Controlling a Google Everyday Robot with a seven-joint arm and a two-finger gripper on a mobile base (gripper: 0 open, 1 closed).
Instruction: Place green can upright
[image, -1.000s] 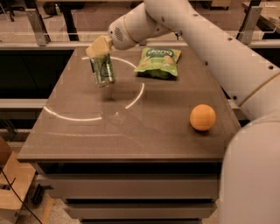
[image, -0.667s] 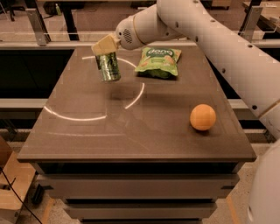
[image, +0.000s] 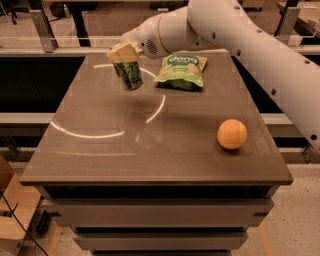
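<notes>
The green can (image: 129, 76) hangs from my gripper (image: 124, 54), gripped by its top end. The can is tilted slightly, its lower end toward the right, and it is held above the far left part of the brown table (image: 150, 145). My gripper's pale fingers are closed around the can's upper end, so that end is hidden. My white arm reaches in from the upper right.
A flat green snack bag (image: 182, 71) lies at the back of the table, just right of the can. An orange (image: 232, 134) sits near the right edge. Railings and a lower floor area lie behind the table.
My gripper has carried the can up and a little to the right, toward the back of the table. The bag and the orange have not moved.
</notes>
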